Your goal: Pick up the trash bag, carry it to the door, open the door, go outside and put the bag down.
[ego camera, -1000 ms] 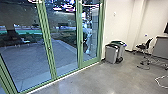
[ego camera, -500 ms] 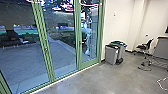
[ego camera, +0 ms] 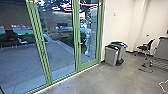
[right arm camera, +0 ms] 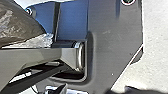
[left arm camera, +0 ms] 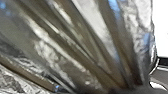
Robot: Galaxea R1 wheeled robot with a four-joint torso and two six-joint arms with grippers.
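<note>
A: Where to look for the trash bag (left arm camera: pixel 72 47)?

B: At the left wrist camera, very close. Described in brief: dark brown-grey, thin and glossy, drawn into long folds toward one bunched spot, crinkled at the edges, streaked with silvery light and touched with blue glints.

A: And from the right wrist?

B: Shown there too, as a puffed, dark, wrinkled mass beside the robot's own metal bar, with a paler crumpled edge. As for a clock direction for the bag: impossible to tell.

A: What about the left gripper and right gripper, wide or narrow?

B: Impossible to tell for either, and likewise whether closed on the bag.

A: And ahead, from the head camera?

B: At twelve o'clock, a green-framed glass door (ego camera: pixel 87 65), closed, with a handle (ego camera: pixel 79 43) on its left edge. From ten to twelve, tall glass panels (ego camera: pixel 58 60) and, beyond, a paved yard (ego camera: pixel 20 65). At one o'clock, near the wall (ego camera: pixel 120 22), two grey bins (ego camera: pixel 111 57) side by side. At two, a black chair (ego camera: pixel 143 47) next to a table (ego camera: pixel 161 51).
</note>
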